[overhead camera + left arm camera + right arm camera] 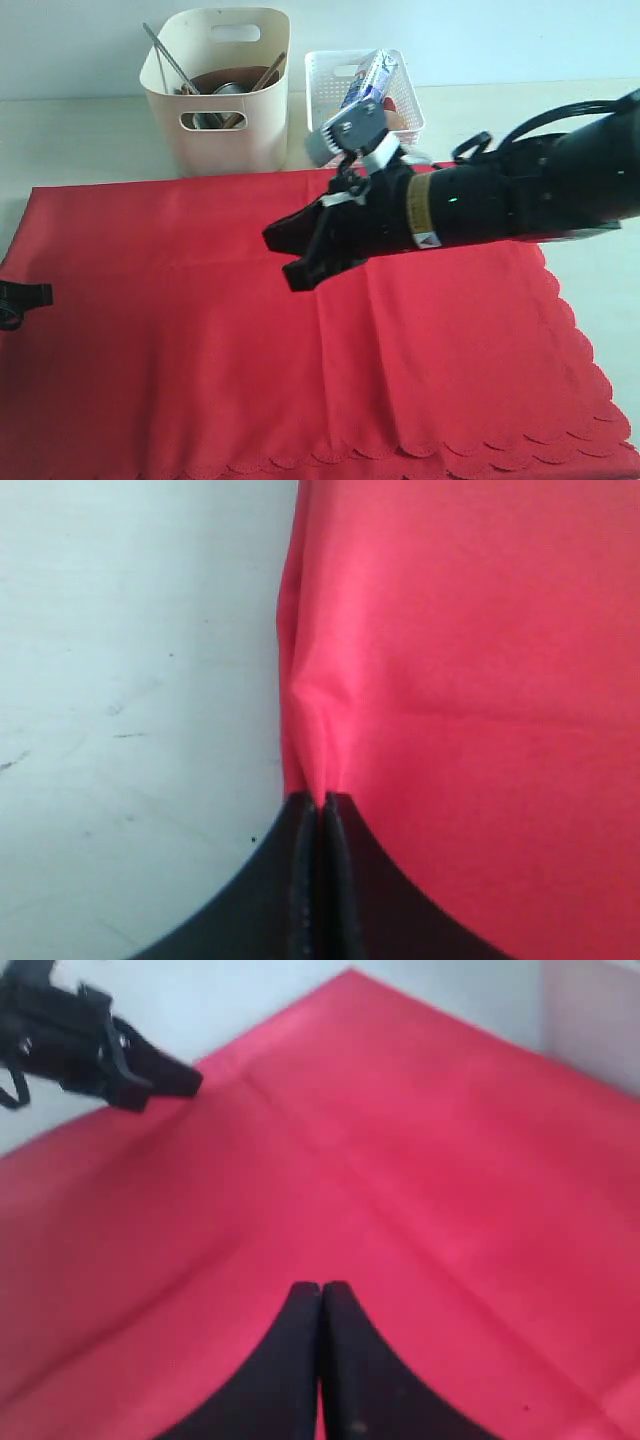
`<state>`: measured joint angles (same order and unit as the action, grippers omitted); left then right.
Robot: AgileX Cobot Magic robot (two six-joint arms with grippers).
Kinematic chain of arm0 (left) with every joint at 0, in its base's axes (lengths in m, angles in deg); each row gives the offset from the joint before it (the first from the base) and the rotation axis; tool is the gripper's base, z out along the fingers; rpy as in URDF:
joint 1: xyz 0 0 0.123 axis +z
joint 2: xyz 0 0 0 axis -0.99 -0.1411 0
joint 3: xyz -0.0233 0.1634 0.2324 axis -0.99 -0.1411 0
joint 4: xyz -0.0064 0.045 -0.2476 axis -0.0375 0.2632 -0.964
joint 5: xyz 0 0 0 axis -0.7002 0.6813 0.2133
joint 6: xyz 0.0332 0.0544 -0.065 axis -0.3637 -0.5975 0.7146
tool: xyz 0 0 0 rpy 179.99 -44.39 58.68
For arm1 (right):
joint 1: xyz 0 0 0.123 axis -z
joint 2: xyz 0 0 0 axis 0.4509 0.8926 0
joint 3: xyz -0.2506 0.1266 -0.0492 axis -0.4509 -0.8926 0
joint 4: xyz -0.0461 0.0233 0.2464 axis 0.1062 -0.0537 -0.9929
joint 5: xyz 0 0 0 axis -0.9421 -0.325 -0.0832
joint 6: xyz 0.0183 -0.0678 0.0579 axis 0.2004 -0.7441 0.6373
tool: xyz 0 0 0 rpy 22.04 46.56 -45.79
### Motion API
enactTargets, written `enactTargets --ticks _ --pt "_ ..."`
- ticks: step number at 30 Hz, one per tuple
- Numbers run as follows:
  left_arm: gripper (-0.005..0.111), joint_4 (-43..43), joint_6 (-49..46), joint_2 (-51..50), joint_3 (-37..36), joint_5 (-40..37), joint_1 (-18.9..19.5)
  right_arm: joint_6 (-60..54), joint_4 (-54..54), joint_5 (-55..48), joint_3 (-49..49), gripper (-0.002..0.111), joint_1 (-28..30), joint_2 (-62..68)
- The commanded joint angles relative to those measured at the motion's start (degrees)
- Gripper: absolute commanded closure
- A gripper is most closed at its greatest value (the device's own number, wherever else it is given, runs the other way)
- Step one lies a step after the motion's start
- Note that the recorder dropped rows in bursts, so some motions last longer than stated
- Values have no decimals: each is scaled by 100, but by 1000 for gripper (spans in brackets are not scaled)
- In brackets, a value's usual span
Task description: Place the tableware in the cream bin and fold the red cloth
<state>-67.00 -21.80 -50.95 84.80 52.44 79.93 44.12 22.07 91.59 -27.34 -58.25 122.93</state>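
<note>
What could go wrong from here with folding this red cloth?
The left jaws pinch only a thin pucker of the red cloth at its edge; it could slip out when lifted. The right jaws are shut above the cloth, holding nothing, so a one-sided pull may fold it crooked. Dragging could nudge the nearby cream bin.

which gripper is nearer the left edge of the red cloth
Left. The left gripper is shut on that edge of the red cloth, pinching a fold. The right gripper is above the cloth's middle, well away from it.
</note>
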Motion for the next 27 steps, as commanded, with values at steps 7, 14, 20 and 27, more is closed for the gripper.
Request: enactTargets --ticks 7,14,20,27 --pt "107 -38 -4 23 14 -73 20 1498 1972 -1886 840 108 -756 963" --pt "107 -38 -23 804 14 -575 20 1911 2363 -2276 915 108 -756 1053" --pt "107 -38 -23 1755 83 -1344 20 1911 2363 -2101 915 108 -756 1053" --pt "107 -38 -23 2562 252 -1829 -634 1911 2363 -2022 915 108 -756 1053"
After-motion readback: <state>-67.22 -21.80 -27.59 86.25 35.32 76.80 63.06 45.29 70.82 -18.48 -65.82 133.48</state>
